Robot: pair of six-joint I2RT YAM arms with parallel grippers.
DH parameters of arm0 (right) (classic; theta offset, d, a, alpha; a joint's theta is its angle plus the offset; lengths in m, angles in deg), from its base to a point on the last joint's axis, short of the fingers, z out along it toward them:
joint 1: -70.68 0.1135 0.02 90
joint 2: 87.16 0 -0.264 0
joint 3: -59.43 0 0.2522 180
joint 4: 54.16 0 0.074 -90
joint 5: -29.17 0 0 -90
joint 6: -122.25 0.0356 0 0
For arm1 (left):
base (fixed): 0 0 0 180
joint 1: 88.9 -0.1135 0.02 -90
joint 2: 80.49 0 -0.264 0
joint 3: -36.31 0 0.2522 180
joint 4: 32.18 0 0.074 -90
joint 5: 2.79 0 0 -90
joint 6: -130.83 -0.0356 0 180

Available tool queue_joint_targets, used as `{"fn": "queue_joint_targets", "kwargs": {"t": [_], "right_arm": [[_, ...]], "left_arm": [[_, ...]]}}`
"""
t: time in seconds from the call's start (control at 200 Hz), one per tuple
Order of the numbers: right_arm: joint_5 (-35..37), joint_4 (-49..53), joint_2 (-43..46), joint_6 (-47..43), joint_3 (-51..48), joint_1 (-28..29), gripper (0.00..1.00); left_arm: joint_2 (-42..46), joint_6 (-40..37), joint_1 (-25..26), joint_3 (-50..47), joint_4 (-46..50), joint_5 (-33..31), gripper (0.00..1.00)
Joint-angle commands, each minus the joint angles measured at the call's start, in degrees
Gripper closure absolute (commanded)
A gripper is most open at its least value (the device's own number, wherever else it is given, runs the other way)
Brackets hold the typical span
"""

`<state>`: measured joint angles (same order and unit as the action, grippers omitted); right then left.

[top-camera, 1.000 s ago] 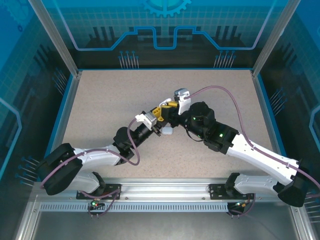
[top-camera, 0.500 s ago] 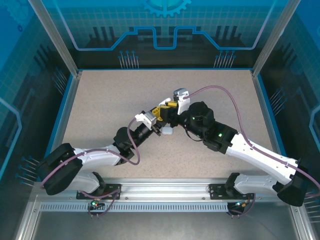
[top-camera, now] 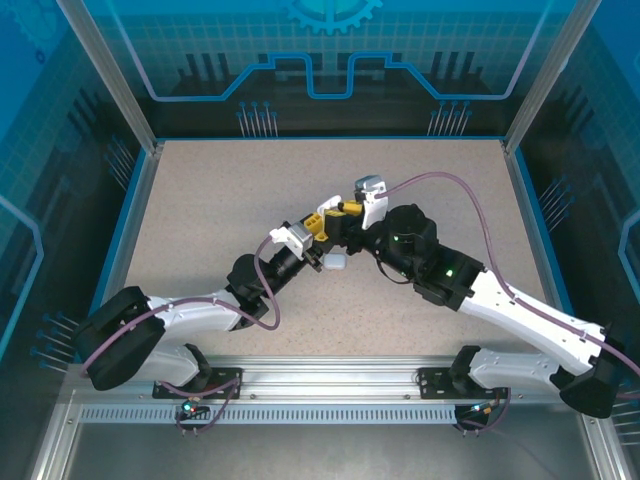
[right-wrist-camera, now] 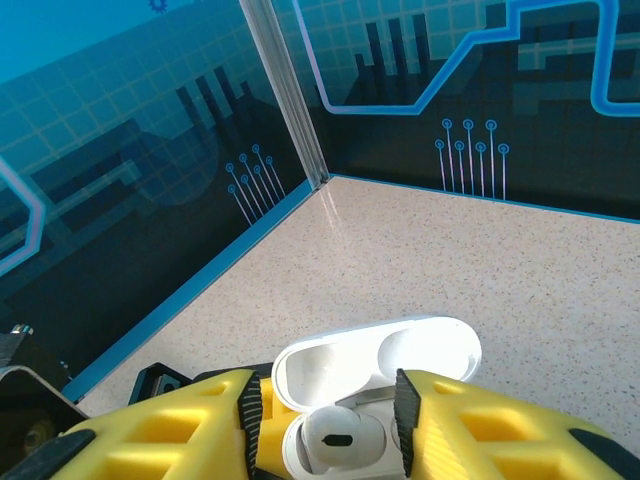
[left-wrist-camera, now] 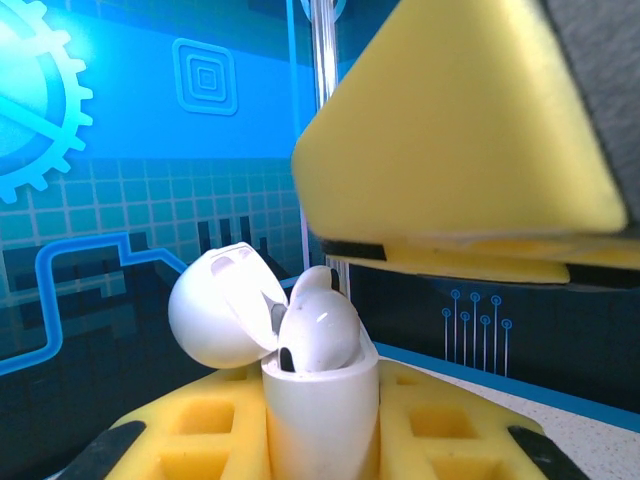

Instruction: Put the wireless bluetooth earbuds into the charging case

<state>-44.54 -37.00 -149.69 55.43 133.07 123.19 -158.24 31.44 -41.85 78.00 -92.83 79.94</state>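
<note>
Left gripper [left-wrist-camera: 320, 440]: yellow padded fingers [left-wrist-camera: 190, 445] pinched on the white pebble-shaped plastic charging case [left-wrist-camera: 320, 410], held upright, its hinged lid [left-wrist-camera: 215, 320] swung open. Two glossy white plastic earbuds [left-wrist-camera: 320, 335] sit in its wells. Right gripper [right-wrist-camera: 325, 405] hovers just above, jaws spread, gripping nothing. Both meet over the middle of the speckled beige tabletop [top-camera: 200, 200], inside blue-lit walls [right-wrist-camera: 120, 130]
</note>
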Motion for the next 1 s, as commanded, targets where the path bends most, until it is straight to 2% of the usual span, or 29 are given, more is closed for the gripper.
{"fn": "queue_joint_targets", "kwargs": {"t": [0.0,0.145,0.285,0.395,0.5,0.685,0.84,0.89,0.996], "right_arm": [[0.65,0.64,1.44,-1.27,1.00,0.30,0.55],[-0.50,3.68,2.46,-2.16,3.75,-0.10,0.49],[-3.94,10.74,3.54,-2.11,7.59,-2.70,0.34],[-10.70,16.34,4.28,-2.21,9.79,-7.88,0.19],[-21.56,18.38,5.03,-2.76,9.24,-14.22,0.00],[-41.03,17.39,3.87,-1.14,6.92,-23.55,0.00],[-56.30,7.64,1.09,4.19,3.84,-25.89,0.00],[-59.12,4.43,0.03,5.69,3.24,-25.61,0.00],[-59.79,4.06,-2.12,5.52,3.87,-24.19,0.00]], "left_arm": [[-0.35,-0.66,0.51,1.21,-1.82,-0.73,0.99],[-0.29,-0.87,0.54,0.69,-1.61,-0.62,0.99],[0.83,-0.80,0.50,-0.03,-0.23,0.59,0.98],[3.04,0.47,0.42,-0.24,3.28,2.27,0.97],[5.19,1.20,0.42,-0.40,6.12,3.92,0.97],[8.94,4.16,-0.60,-0.99,9.07,10.43,0.96],[9.92,12.05,-4.40,-1.07,8.22,18.86,0.96],[9.83,13.41,-5.05,-1.24,7.32,20.08,0.97],[9.42,13.80,-5.30,-0.82,7.35,21.20,0.97]]}}
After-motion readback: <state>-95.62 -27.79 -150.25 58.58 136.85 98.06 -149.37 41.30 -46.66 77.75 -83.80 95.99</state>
